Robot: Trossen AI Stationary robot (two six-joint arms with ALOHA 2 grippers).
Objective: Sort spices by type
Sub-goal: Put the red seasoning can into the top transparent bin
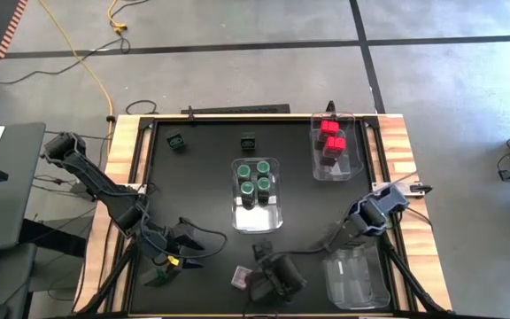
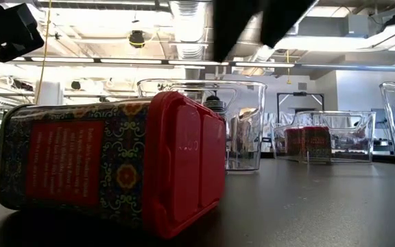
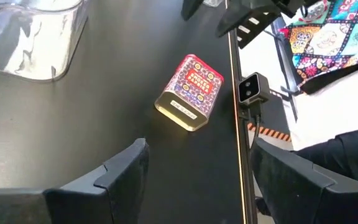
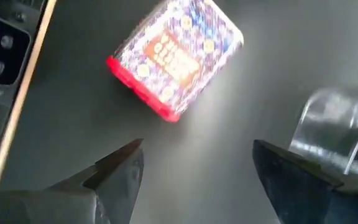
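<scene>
From above, the black bench (image 1: pixel 202 177) holds a clear bin (image 1: pixel 257 213) in the middle with round green-topped jars (image 1: pixel 255 177) in it, and another clear bin (image 1: pixel 354 159) at the far right with red boxes (image 1: pixel 330 137) inside. Two dark little jars (image 1: pixel 177 141) sit apart near the far edge. A spice tin (image 1: pixel 242 278) lies on its side at the near edge, just beside the right claw (image 1: pixel 268 283). The left claw (image 1: pixel 171 261) waits at the near left. From the low view, the tin (image 2: pixel 108 165) lies close up, with a red lid and a red label, but the words are too blurry to read. In the left wrist view, the left claw (image 3: pixel 197 168) is partly open and holds nothing; the tin (image 3: pixel 189 92) lies ahead, its writing too small to read. In the right wrist view, the right claw (image 4: pixel 197 165) is wide and empty, with the tin (image 4: pixel 176 53) lying just past its tips.
</scene>
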